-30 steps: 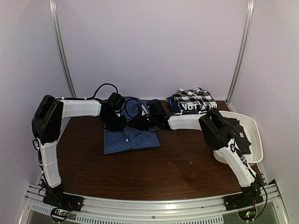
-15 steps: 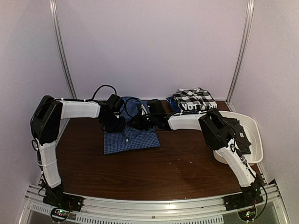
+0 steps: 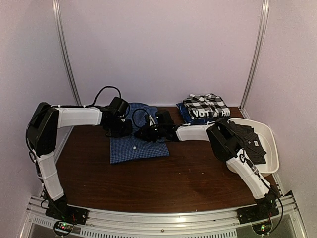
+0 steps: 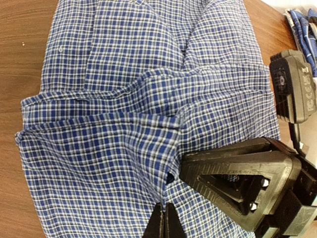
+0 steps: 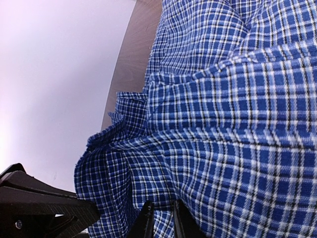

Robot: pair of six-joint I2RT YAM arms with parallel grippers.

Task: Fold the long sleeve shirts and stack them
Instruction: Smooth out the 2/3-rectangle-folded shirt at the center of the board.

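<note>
Starting big: brown table [image 3: 188, 178], with a white tub [image 3: 271, 157] at its right edge holding some dark cloth I can't make out. The blue shirt [image 3: 139, 146] lies in the middle toward the back, partly folded into a rough rectangle, flat on the wood. At the back right corner, well apart from it, sits the stack: the check shirt [image 3: 205, 104] on top of the NOT shirt [image 3: 200, 113], both folded.

Both my arms reach to the far part of the blue shirt, side by side. My left gripper [image 4: 164, 221] is pinched fully shut, tips meeting right on a raised fold near the middle of the cloth, so it looks like a thin layer is nipped there. My right gripper [image 5: 161, 220] sits just beside it, jaws nearly together with a thicker bunch of the same cloth between them, so that one's holding too.

Handling-wise, my guess: this shirt is light, thin and floppy, zero stiffness, so it'll sag and drag wherever I don't support it. Not fragile, not really slippery, but a pinch on one layer can slide off or lift only the top ply. I'd want hold at two spread points along the same edge, through all the layers, rather than both near the middle. Otherwise the outer corners droop and the fold goes crooked.

Smallest thing: a white button [image 4: 60, 49] on the cloth, no issue unless a fingertip lands on it.
</note>
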